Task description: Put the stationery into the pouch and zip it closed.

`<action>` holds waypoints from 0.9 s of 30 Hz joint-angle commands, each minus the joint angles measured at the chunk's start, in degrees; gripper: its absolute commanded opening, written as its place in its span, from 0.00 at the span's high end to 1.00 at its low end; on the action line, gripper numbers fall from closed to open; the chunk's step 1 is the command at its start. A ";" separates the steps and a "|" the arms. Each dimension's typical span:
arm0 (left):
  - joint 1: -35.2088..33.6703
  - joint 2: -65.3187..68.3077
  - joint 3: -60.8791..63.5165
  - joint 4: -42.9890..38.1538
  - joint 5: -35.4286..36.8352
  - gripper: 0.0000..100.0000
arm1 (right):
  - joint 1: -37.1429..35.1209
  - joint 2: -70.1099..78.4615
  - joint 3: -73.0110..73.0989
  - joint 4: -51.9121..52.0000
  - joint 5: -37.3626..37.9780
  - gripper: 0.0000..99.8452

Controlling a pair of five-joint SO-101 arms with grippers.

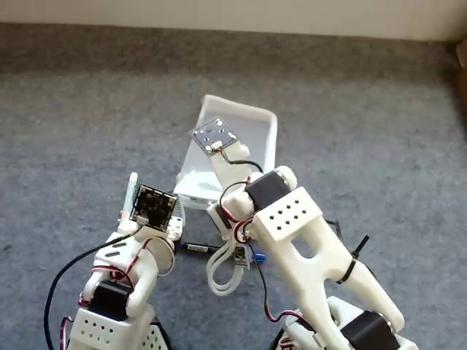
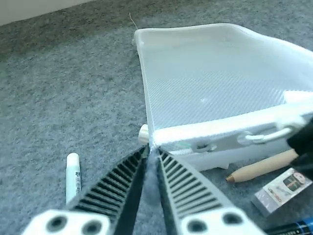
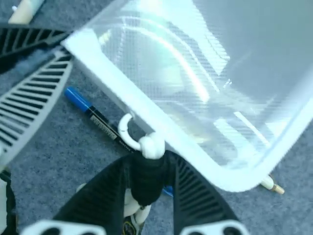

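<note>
1. The right gripper (image 3: 146, 165) is clamped on the zip pull (image 3: 152, 146); the left gripper (image 2: 151, 151) pinches the pouch (image 2: 210, 88) at a near corner.
2. The pouch lies mid-carpet (image 1: 379, 109).
3. The blue pen (image 3: 90, 113), pencil (image 2: 261, 167) and eraser (image 2: 282, 190) lie just beside its near edge.

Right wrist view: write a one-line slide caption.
Right gripper pinches the zip pull on the clear pouch, a blue pen lying on the carpet nearby.
</note>
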 commanded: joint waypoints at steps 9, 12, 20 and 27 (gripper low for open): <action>-8.22 -0.84 -4.35 -1.05 -0.26 0.99 | 6.55 -3.21 -1.10 0.57 0.62 0.99; -9.63 -0.84 -4.35 -1.05 -0.26 0.99 | 7.60 -3.21 -1.10 0.57 0.62 0.99; -11.91 -0.92 -4.97 -1.05 -0.18 0.99 | 10.77 -3.21 -1.10 0.57 0.62 0.99; -11.82 -0.92 -4.97 -0.26 -0.18 0.99 | 12.88 -3.21 -1.10 0.57 0.62 0.99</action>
